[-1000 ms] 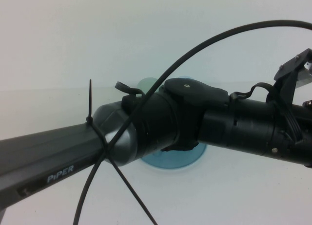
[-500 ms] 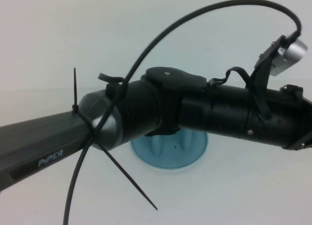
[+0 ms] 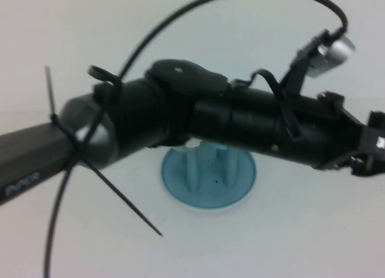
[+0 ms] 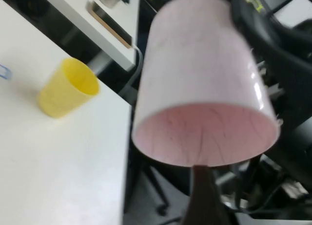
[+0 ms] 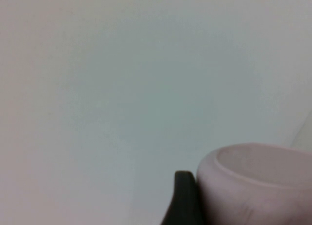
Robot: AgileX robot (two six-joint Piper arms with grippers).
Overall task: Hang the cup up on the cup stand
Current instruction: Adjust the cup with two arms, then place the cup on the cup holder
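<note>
The right claw (image 5: 183, 196) presses a dark finger against the wall of the cup (image 4: 202, 88) just below its rim. It appears to be gripping the pink tumbler with its jaws set wide. The cup hangs in the air past the edge of the surface (image 4: 48, 161), so something must be carrying it.

The left claw (image 4: 204, 188) is right up against the same cup, with the cup's open mouth facing its wrist. Whether it has closed on the cup I cannot tell.

This looks like a handover. To do it well, the left claw should take a firm hold low on the wall before the right one lets go. The cup must also stay mouth-out so it can be tipped over a peg.

Further out, the left arm (image 3: 240, 118) runs from 9 o'clock to 3 o'clock across the high view. The cup stand (image 3: 207, 194) sits under it, just toward 6 o'clock of centre, and nothing hangs on the pegs that show. A yellow cup (image 4: 66, 88) stands upright on the surface, well apart from the pink one.
</note>
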